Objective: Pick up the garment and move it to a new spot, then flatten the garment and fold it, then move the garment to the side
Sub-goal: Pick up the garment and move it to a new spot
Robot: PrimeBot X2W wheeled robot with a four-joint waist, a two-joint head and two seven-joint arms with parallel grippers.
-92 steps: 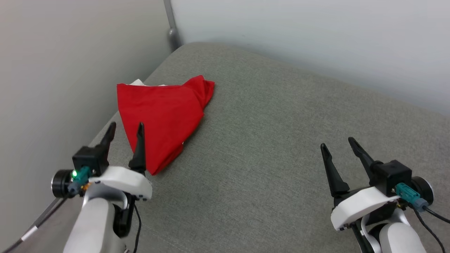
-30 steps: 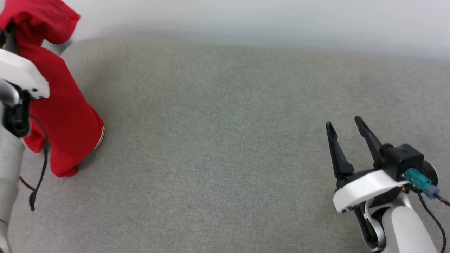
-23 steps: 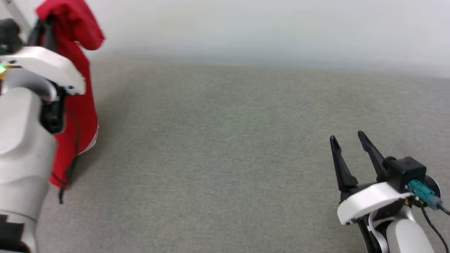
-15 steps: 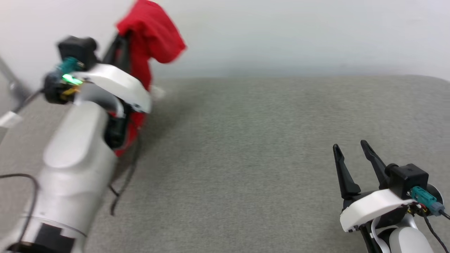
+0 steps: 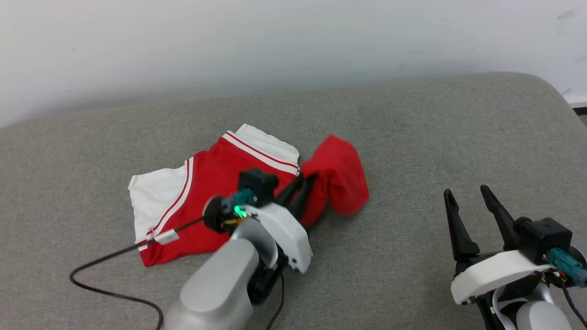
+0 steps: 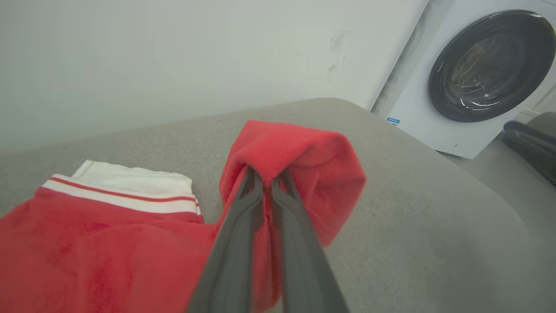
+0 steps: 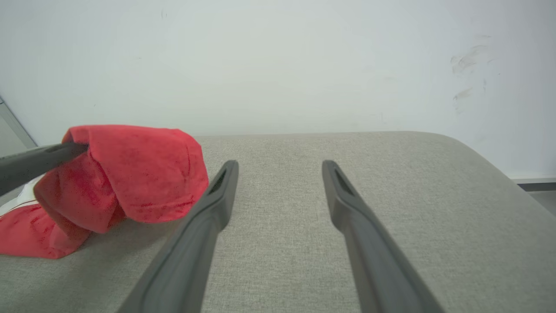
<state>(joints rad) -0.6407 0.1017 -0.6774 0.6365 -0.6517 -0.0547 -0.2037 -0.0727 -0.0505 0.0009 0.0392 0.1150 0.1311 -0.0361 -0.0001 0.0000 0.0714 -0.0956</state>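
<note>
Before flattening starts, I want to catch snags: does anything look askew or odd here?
Yes. The garment lies rumpled on the grey cushion, not flat: one red end is bunched into a hood over the shut left gripper, which pinches it. The right gripper is open, apart from it.

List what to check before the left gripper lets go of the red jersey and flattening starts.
1. The left gripper has a grip on the red jersey: ok, it is shut on a fold that drapes over its fingertips.
2. The jersey's body rests on the grey cushion: ok.
3. The jersey lies flat: not ok, it is bunched at the pinched end and rumpled at the white sleeve panels.
4. The right gripper is ready to help: ok, it is open, holds nothing and is apart from the jersey.
5. There is bare cushion beside the jersey for spreading: ok.
6. The lettered side faces up: cannot tell.
</note>
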